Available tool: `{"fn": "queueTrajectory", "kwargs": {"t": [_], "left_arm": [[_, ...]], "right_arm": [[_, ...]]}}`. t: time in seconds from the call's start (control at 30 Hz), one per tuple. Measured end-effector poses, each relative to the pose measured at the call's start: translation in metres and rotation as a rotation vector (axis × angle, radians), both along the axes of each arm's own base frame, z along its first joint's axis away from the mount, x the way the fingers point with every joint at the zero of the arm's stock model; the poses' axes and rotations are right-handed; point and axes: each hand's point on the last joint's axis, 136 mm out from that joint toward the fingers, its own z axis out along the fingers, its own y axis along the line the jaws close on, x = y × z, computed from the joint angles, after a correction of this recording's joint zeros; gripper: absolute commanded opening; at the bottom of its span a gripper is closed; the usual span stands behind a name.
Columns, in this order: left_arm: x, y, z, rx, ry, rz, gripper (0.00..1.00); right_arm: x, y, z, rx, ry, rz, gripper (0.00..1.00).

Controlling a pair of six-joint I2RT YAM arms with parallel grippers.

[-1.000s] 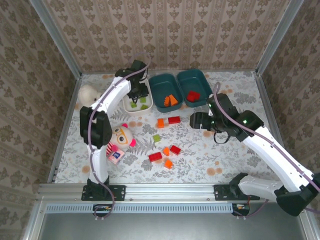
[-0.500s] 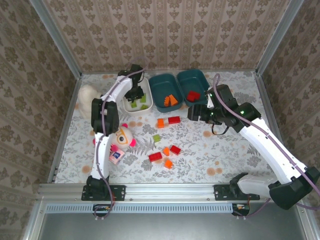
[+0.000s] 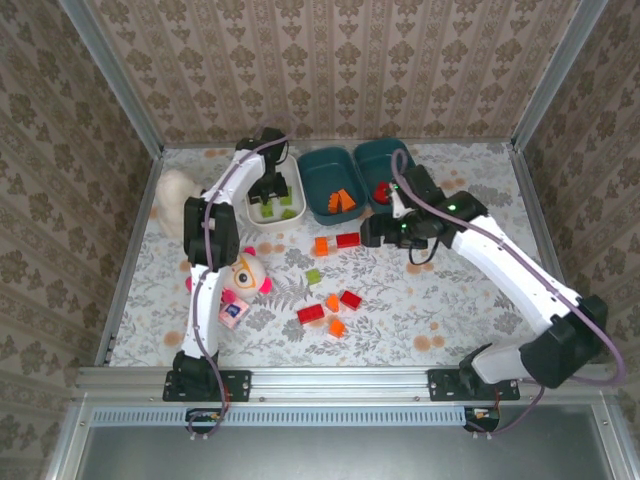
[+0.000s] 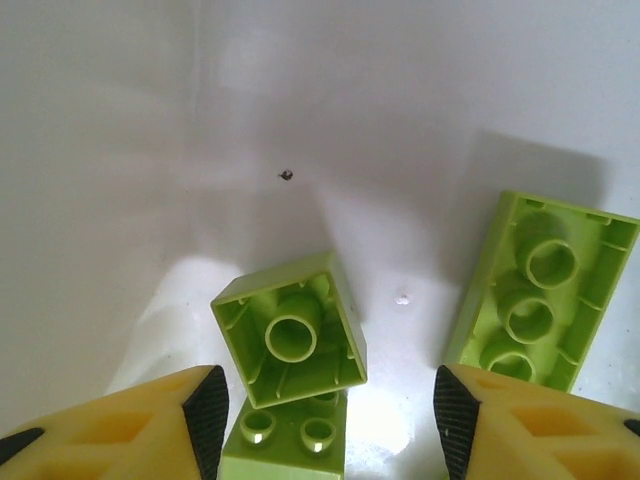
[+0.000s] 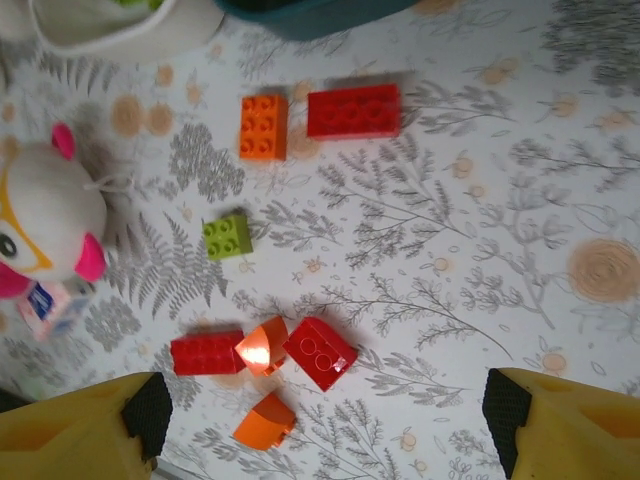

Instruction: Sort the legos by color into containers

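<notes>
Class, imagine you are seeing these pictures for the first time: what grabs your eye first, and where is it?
The bright scatter of red, orange and green bricks on the middle of the flowery table stands out first, with a pink-and-white doll to their left. Behind them sit a white tray and two teal trays, and the left gripper hangs open over green bricks lying in the white one.

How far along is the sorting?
Done: green bricks in the white tray, orange pieces in the middle teal tray, a red brick in the right teal tray. In hand: nothing; left hand open over the greens, right hand open above the table. Left: seven loose bricks, three red, three orange, one green.
</notes>
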Motion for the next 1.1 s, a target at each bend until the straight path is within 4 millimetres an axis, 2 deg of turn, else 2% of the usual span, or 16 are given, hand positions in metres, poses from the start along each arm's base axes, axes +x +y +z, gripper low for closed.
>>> {"fn": "queueTrajectory", "kwargs": {"t": [0.1,0.17,0.23,0.33,0.47,0.57,0.67,0.8,0.97,1.1], "left_arm": [[-0.001,-0.001,0.013,-0.013,-0.015,0.006,0.67],[-0.002,-0.001,0.034,-0.036,-0.051,0.013,0.69],[-0.009,0.001,0.064,-0.065,-0.101,0.028,0.71],[-0.034,0.017,0.117,-0.128,-0.191,0.073,0.71],[-0.086,0.064,0.169,-0.212,-0.308,0.197,0.72],[-0.13,0.095,0.176,-0.236,-0.345,0.288,0.73],[-0.172,0.099,0.165,-0.267,-0.339,0.319,0.73],[-0.222,0.099,0.148,-0.316,-0.326,0.354,0.73],[-0.259,0.097,0.156,-0.378,-0.359,0.356,0.73],[-0.272,0.099,0.165,-0.397,-0.381,0.353,0.73]], "right_arm": [[-0.01,0.032,-0.013,-0.075,-0.005,0.157,0.83],[-0.023,0.055,-0.022,-0.117,-0.006,0.274,0.83],[-0.038,0.078,-0.031,-0.15,-0.008,0.387,0.83],[-0.065,0.106,-0.046,-0.192,-0.016,0.552,0.84],[-0.092,0.134,-0.058,-0.226,-0.065,0.764,0.87],[-0.1,0.146,-0.07,-0.241,-0.125,0.911,0.89],[-0.105,0.147,-0.094,-0.266,-0.183,1.056,0.93],[-0.108,0.143,-0.123,-0.31,-0.229,1.212,0.94],[-0.091,0.162,-0.149,-0.344,-0.292,1.318,0.94],[-0.084,0.172,-0.166,-0.361,-0.287,1.36,0.93]]}}
